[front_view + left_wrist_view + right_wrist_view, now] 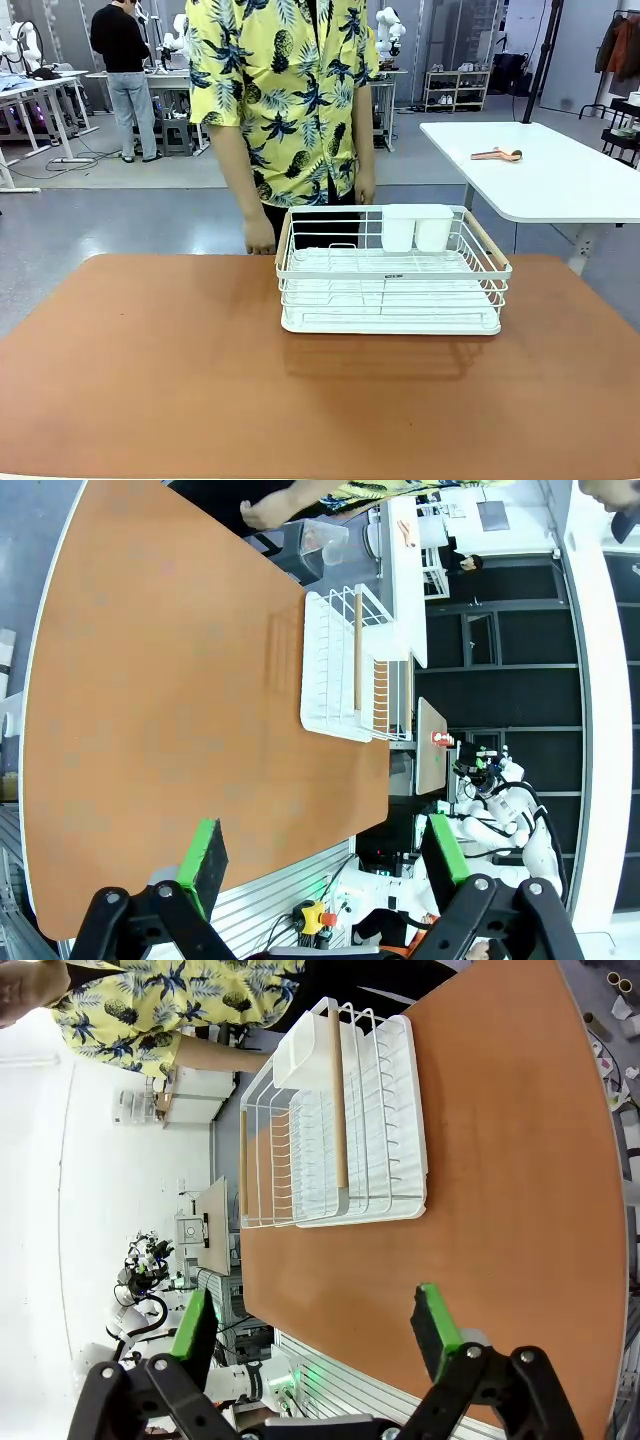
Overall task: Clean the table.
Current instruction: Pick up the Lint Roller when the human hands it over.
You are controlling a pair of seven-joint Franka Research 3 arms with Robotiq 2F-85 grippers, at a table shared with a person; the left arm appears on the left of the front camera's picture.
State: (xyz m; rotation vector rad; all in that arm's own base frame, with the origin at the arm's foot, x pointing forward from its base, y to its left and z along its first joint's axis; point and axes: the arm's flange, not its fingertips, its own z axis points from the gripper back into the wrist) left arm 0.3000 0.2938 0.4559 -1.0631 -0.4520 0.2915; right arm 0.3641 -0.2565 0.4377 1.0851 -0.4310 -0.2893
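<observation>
The table has a wide reddish-brown top with rounded corners; it also runs through the left wrist view and the right wrist view. A white wire dish rack with wooden handles stands on its far middle, a white cup holder at its back. My left gripper hangs open above the table's near edge with nothing between its green pads. My right gripper is open too, above the table and short of the dish rack. A person in a yellow patterned shirt stands at the far edge, one hand by the rack.
A white-topped table stands at the back right with a small pink tool on it. Another person and benches are far off at the back left. The brown top is bare around the rack.
</observation>
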